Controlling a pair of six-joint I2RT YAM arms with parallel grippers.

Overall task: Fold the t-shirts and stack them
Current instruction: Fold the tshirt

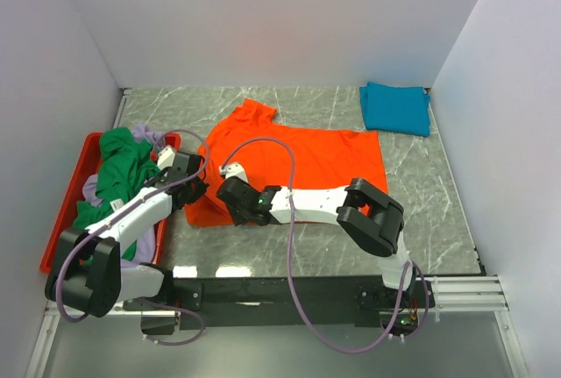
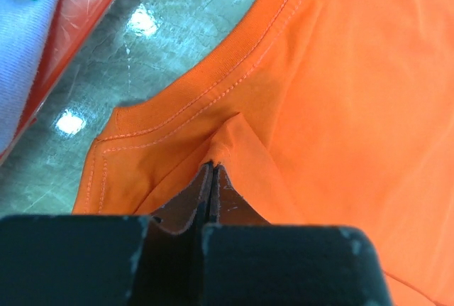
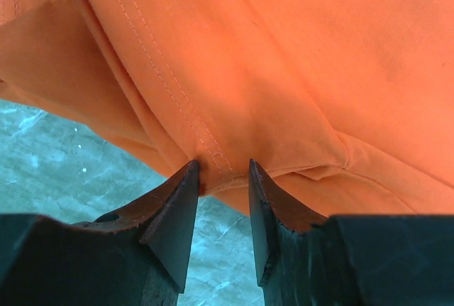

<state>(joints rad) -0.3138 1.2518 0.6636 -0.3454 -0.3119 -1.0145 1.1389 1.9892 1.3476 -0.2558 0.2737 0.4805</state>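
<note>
Orange t-shirt (image 1: 307, 154) is lying spread mid-table; left gripper (image 2: 211, 169) is pinching cloth beside the collar (image 2: 213, 86), right gripper (image 3: 223, 171) is straddling the near stitched edge, narrowly parted, and needs closing before lifting

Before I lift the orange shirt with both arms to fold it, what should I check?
1. Grip of the left jaws: ok, shut on a pinch of the orange shirt beside its collar.
2. Grip of the right jaws: not ok, they stand apart astride the hem, not clamped.
3. Shirt's lie: ok, mostly spread flat on the table.
4. Clearance from the tray: ok, bare table lies between it and the shirt.
5. Stack spot: ok, the teal shirt lies folded in the far right corner.
</note>
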